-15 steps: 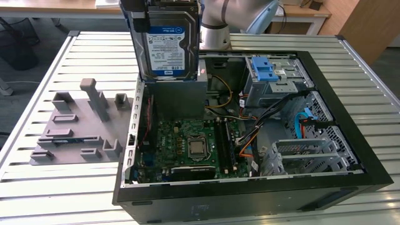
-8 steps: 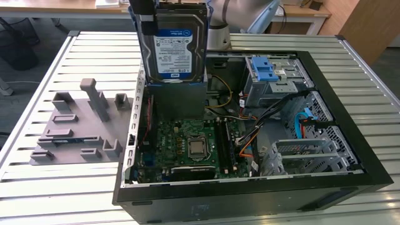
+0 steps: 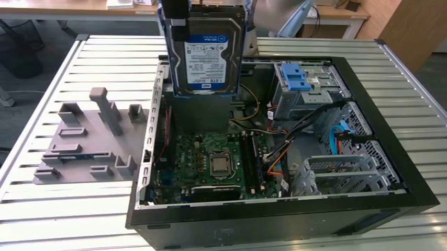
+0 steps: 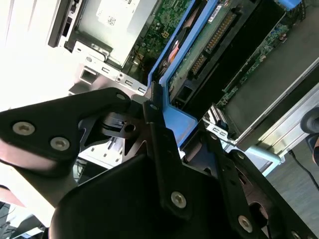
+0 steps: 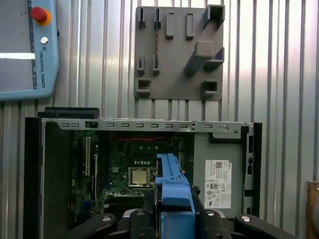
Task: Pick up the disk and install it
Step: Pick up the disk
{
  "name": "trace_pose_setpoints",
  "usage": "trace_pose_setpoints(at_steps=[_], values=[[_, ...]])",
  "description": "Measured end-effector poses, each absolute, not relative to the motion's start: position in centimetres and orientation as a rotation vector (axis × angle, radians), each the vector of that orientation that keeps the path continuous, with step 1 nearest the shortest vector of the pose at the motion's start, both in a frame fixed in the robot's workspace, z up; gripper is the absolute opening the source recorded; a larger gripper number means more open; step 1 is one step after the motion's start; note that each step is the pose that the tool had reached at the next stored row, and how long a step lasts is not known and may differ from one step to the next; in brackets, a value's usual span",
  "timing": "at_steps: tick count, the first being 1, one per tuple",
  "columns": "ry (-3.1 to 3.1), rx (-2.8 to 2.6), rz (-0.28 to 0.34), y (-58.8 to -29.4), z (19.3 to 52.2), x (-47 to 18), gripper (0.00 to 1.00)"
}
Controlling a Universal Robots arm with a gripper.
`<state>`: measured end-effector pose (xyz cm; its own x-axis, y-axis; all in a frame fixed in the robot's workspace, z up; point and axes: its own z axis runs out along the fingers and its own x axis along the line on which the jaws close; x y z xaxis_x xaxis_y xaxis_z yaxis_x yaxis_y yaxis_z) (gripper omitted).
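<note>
**Silver disk (image 3: 206,52) is hanging over the open computer**

In the exterior view, the gripper (image 3: 178,16) is squeezing the disk and holding it up in the air at 12 o'clock. The disk is standing on end, with its white-and-blue label facing the camera and its blue frame (image 3: 169,78) running down the side. The black computer case (image 3: 412,172) is lying open on the metal table (image 3: 42,209). The disk is hovering over the case's 11 o'clock corner. The green board (image 3: 209,157) is sitting inside the case toward 7 o'clock. A blue latch (image 3: 297,78) is sitting inside toward 1 o'clock. A grey plate (image 3: 84,141) with blocks on it is lying on the table at 9 o'clock from the case, just beside it.

In the second wrist view, the black fingers (image 4: 154,124) are pressing tight on the blue frame from both sides. The disk's green underside is showing past them. A grey box (image 4: 114,20) with a white sticker is lying in the case beyond.

In the first wrist view, the blue frame is sitting snug between the two fingers. The open case is lying below it, with the green board and the grey box inside. The grey plate is lying on the table just past the case. A blue hand screen (image 5: 25,50) with a red button is lying on the table too.
</note>
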<state>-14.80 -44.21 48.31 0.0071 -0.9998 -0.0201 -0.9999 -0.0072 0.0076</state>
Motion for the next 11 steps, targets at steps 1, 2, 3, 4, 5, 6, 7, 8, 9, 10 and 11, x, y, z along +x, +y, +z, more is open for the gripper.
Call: trace_pose_setpoints(at_steps=[1, 2, 3, 4, 5, 6, 7, 8, 9, 10, 11], values=[[2.207, -2.223, 0.031, -44.2, 48.3, -14.6, 0.36], [2.207, -2.223, 0.031, -44.3, 48.3, -14.4, 0.36], [2.207, -2.223, 0.031, -44.3, 48.3, -14.2, 0.36], [2.207, -2.223, 0.031, -44.3, 48.3, -13.9, 0.36], [2.207, -2.223, 0.031, -44.3, 48.3, -13.7, 0.36], [2.207, -2.223, 0.031, -44.3, 48.3, -13.5, 0.36], [2.208, -2.223, 0.031, -44.3, 48.3, -13.2, 0.36], [2.208, -2.222, 0.031, -44.3, 48.3, -13.1, 0.36], [2.210, -2.221, 0.031, -44.3, 48.3, -12.9, 0.36], [2.212, -2.219, 0.031, -44.3, 48.3, -12.8, 0.36], [2.215, -2.215, 0.031, -44.3, 48.3, -12.8, 0.36]])
